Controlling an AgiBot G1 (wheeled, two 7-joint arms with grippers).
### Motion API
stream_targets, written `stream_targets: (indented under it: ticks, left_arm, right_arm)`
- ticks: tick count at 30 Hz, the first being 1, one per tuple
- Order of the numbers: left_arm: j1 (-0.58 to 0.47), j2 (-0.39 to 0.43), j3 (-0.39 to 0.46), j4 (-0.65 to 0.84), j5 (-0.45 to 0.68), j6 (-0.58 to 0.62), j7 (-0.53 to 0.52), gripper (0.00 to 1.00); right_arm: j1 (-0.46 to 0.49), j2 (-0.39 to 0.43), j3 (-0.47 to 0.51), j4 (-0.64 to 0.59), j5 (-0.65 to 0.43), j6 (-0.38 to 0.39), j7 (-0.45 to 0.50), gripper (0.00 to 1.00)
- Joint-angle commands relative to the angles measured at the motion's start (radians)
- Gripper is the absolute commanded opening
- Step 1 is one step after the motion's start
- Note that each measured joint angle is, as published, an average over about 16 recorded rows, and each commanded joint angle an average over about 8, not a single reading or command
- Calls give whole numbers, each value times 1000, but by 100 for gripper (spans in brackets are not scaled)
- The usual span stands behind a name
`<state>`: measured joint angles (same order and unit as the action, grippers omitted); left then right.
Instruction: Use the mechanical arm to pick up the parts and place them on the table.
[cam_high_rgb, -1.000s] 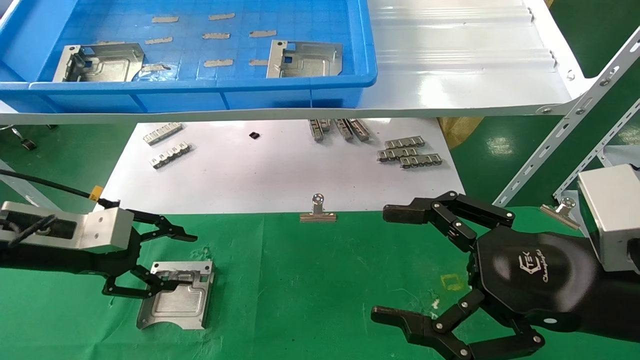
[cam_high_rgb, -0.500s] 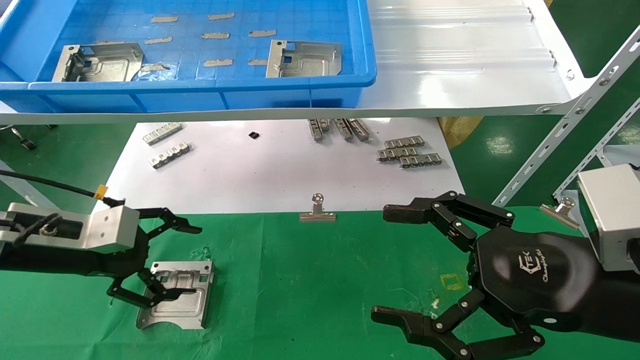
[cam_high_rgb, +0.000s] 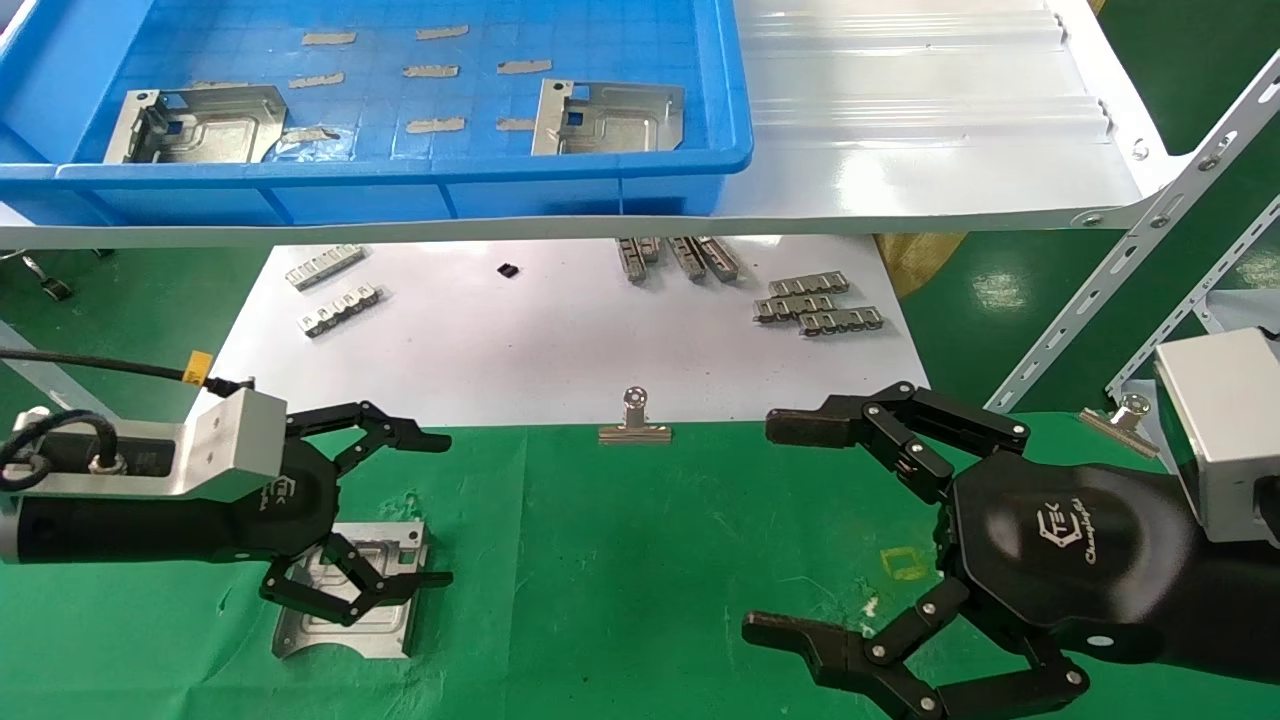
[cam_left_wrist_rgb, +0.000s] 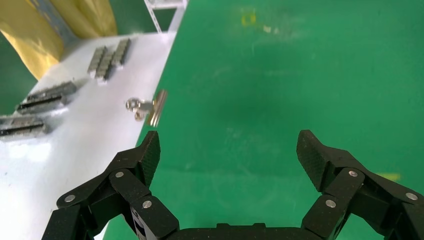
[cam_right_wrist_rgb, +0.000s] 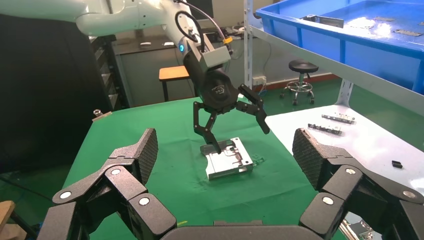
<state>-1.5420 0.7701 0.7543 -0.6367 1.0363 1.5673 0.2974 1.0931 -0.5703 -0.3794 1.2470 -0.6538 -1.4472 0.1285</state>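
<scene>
One silver part (cam_high_rgb: 385, 548) lies flat on the green-cloth table (cam_high_rgb: 620, 560), at the front left. My left gripper (cam_high_rgb: 430, 508) hovers open well above it, one finger across its middle in the head view; that finger does not touch. The right wrist view shows the same part (cam_right_wrist_rgb: 231, 161) under the left gripper (cam_right_wrist_rgb: 231, 125). The left wrist view shows my left gripper (cam_left_wrist_rgb: 228, 150) empty over bare cloth. Two more parts (cam_high_rgb: 200, 125) (cam_high_rgb: 610, 118) lie in the blue tray (cam_high_rgb: 400, 170). My right gripper (cam_high_rgb: 780, 527) is open and empty at the front right, as its own view (cam_right_wrist_rgb: 226, 150) shows.
A white sheet (cam_high_rgb: 560, 350) behind the cloth carries ridged metal strips (cam_high_rgb: 820, 305) (cam_high_rgb: 335, 297). Binder clips (cam_high_rgb: 635, 425) (cam_high_rgb: 1120, 418) sit on the cloth's far edge. The tray stands on a white shelf (cam_high_rgb: 900, 120) with slotted metal uprights (cam_high_rgb: 1130, 250). A yellow square outline (cam_high_rgb: 905, 563) marks the cloth.
My left gripper has moved right and turned so its palm shows, with its fingers spread wider. The part on the cloth has stayed put. The right arm has not moved.
</scene>
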Motion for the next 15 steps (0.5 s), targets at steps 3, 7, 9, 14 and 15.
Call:
stream_targets:
  ticks: [3,7,9,14,15]
  left_arm:
    - [48,-16,-49,-66,-31,-7,-50,100]
    - [95,-32,-97,-132,-62,-15,-99,100]
    - [120,-41,-122,-166,-78,-18,-124,100]
    - [179,-61,-182,-248,-117,-27,-186,100]
    - [191,-65,-194,-265,-125,-29,-199,100]
  right_arm:
    - [0,0,0,0,0,0,0,100]
    - [0,0,0,0,0,0,0,100]
    - [0,0,0,0,0,0,0,100]
    - [0,0,0,0,0,0,0,100]
    - [0,0,0,0,0,0,0,100]
